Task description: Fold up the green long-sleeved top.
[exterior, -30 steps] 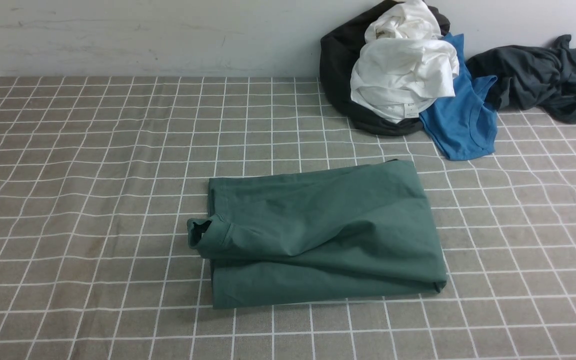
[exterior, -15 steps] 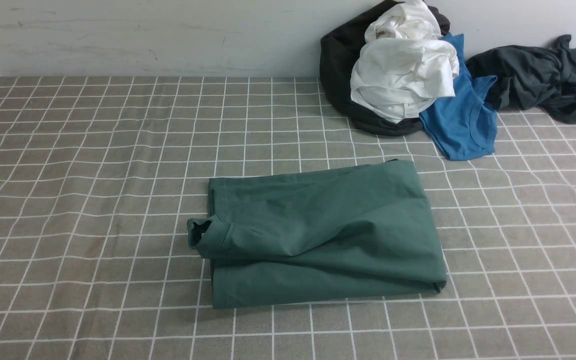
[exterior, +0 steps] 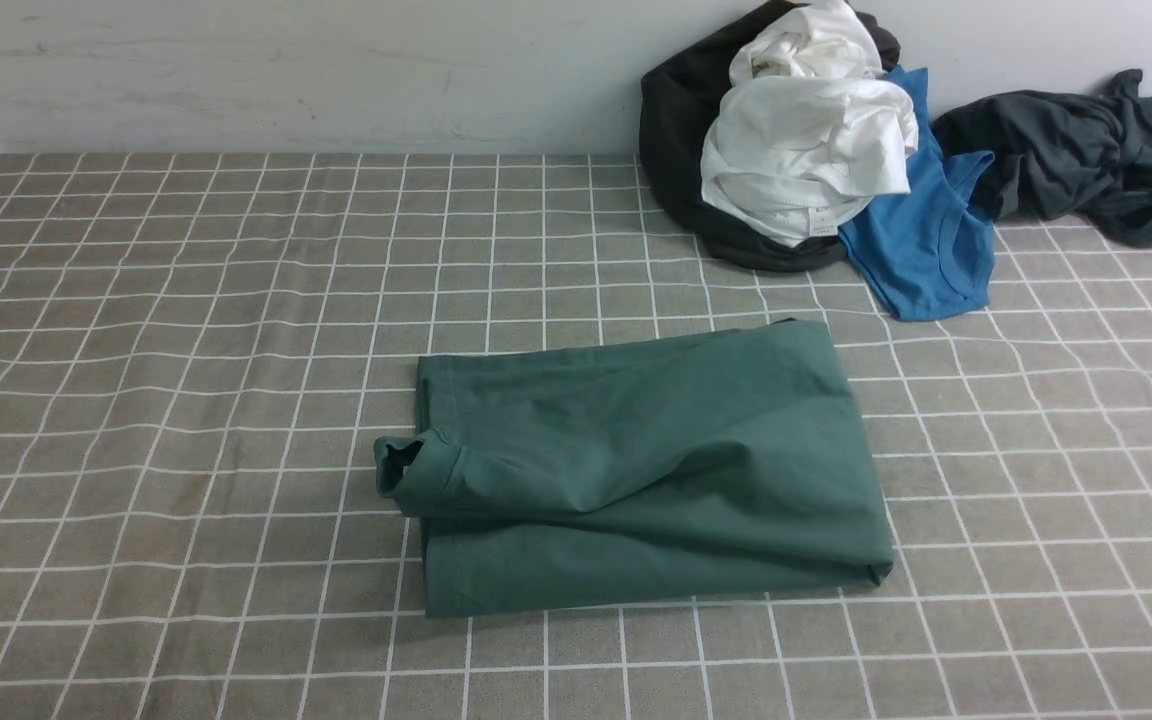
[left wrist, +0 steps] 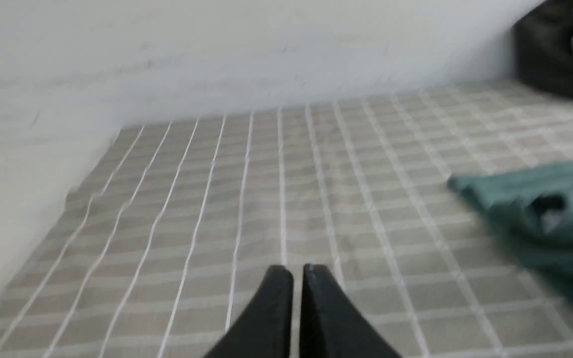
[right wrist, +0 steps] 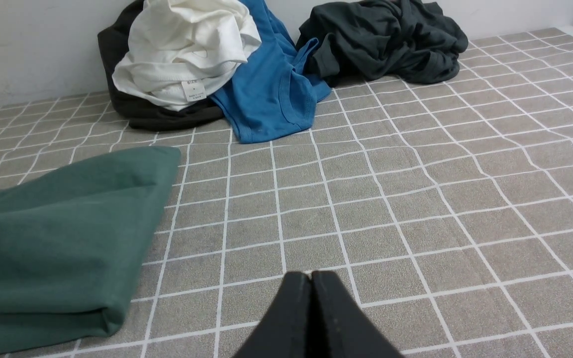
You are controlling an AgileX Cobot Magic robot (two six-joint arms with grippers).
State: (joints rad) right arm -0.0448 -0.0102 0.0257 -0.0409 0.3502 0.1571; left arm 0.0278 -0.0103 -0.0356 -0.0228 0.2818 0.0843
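Observation:
The green long-sleeved top [exterior: 646,465] lies folded into a compact rectangle in the middle of the checked cloth, with one cuff [exterior: 398,468] sticking out at its left side. Neither arm shows in the front view. In the left wrist view my left gripper [left wrist: 297,271] is shut and empty over bare cloth, and the green top [left wrist: 545,219] lies apart from it. In the right wrist view my right gripper [right wrist: 311,276] is shut with nothing in it, and the green top [right wrist: 62,238] lies a little way off.
A heap of clothes sits at the back right by the wall: a black garment [exterior: 676,130], a white one [exterior: 806,150], a bright blue tee [exterior: 926,240] and a dark grey one [exterior: 1076,150]. The checked tablecloth [exterior: 186,330] covers the table.

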